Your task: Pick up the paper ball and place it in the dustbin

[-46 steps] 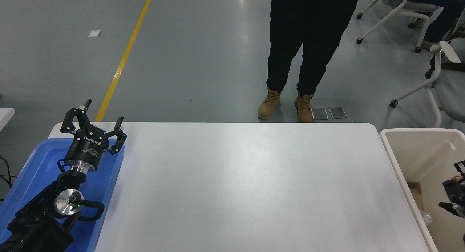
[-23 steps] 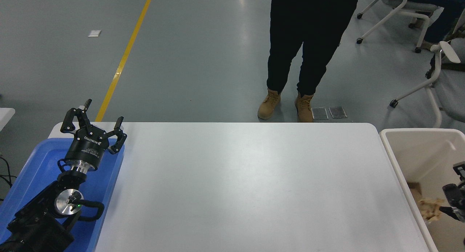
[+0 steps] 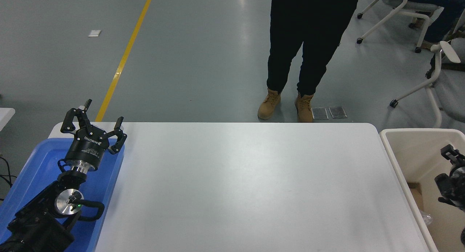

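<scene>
Paper ball escapes me anywhere on screen. One dustbin (image 3: 394, 152) sits cut off at the right edge; above it my right gripper (image 3: 450, 172) is half out of frame, fingers unreadable. My left gripper (image 3: 93, 123) hangs spread over one blue tray (image 3: 32, 161).

Table (image 3: 236, 183): a white top is seen, filling the middle of the view.
Dustbin (image 3: 394, 150): a cream-beige bin is set just beside the table's right edge; a bit of clear wrap and brown card is seen at its bottom.
Right gripper (image 3: 450, 154): it is seen above the dustbin at the right edge, largely cut off; its finger state cannot be told.
Left gripper (image 3: 93, 126): it is parked at the lower left with fingers spread, above a blue tray (image 3: 32, 161).
Person (image 3: 308, 37): dark trousers and tan boots are seen at the far side.
Chairs (image 3: 436, 70): white-framed, at the upper right.
</scene>
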